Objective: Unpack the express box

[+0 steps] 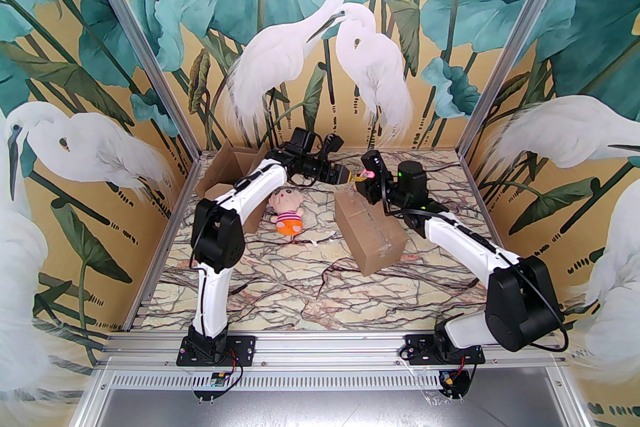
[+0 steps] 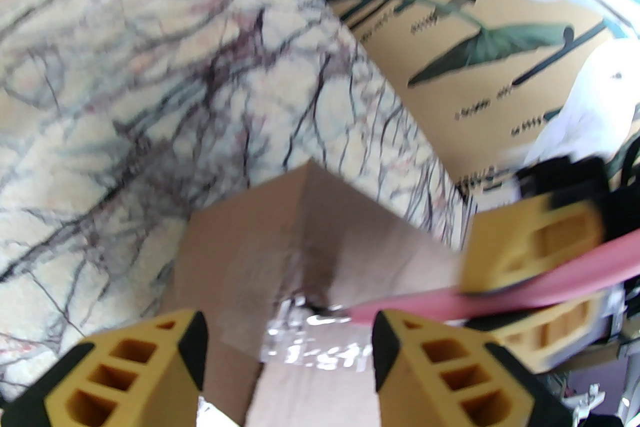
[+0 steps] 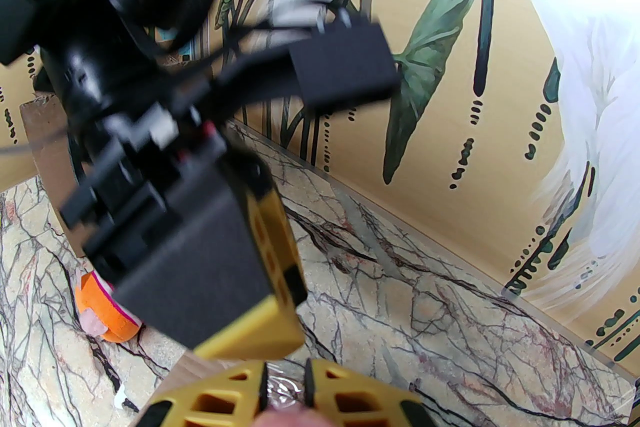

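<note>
Left pincer (image 2: 290, 335): jaws seen partly apart, nothing held; hung just above the taped end of the express box (image 1: 372, 230).
Right pincer (image 2: 495, 295): closed on a pink cutter (image 2: 575, 265); the tip appears laid on the tape (image 2: 320, 355) at the box's top edge, but blur prevents certainty.
Express box: laid on the surface (image 1: 280, 285) right of centre, under both pincers, flaps sealed.
Tape: clear, glossy, crinkled along the seam; judged slippery, poor for pinching.
Handling: box judged light; stiff cardboard, though the walls would dent under a hard pinch. Sliding on the smooth surface is expected when the cutter is pushed.
Hold: top to be pressed down beside the seam, clear of the blade; once cut, a flap edge is to be pinched.
Around: plush toy (image 1: 286, 213) lying left of the box, apart from it; opened box (image 1: 227, 172) at far left behind the left arm.
</note>
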Robot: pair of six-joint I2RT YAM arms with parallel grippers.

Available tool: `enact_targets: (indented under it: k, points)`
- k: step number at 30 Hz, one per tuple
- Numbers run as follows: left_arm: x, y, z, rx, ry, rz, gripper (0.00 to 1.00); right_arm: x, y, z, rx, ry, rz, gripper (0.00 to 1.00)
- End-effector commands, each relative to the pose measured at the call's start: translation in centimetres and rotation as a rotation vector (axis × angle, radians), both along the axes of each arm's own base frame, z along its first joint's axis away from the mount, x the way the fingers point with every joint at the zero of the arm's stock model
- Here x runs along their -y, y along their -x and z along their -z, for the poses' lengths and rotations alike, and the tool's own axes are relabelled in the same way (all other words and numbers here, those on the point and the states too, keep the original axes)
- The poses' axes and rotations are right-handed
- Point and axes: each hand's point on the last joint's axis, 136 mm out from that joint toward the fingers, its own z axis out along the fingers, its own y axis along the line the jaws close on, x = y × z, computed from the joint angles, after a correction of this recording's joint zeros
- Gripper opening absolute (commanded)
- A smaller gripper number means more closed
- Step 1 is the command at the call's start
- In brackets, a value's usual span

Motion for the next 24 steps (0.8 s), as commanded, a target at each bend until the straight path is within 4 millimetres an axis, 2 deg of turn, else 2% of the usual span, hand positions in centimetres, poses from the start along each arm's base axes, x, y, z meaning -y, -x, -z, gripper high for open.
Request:
enact_targets:
  k: [1,9,16,24]
  points:
    - [0.1,1.0,1.8,-0.054,-0.018,0.071,0.59,-0.1,0.7,0.7,-0.052,0.02,-0.019,0.0]
    - [0.4,1.4,4.0,-0.09,-0.034,0.08,0.57,-0.2,0.6,1.1,-0.061,0.029,-0.021,0.0]
    - [0.0,0.5,5.5,-0.106,-0.055,0.034,0.44,-0.2,0.7,1.4,-0.068,0.058,-0.018,0.0]
    - [-1.1,-1.1,5.8,-0.125,-0.04,-0.066,0.17,0.4,1.2,0.9,-0.062,0.102,0.029,0.0]
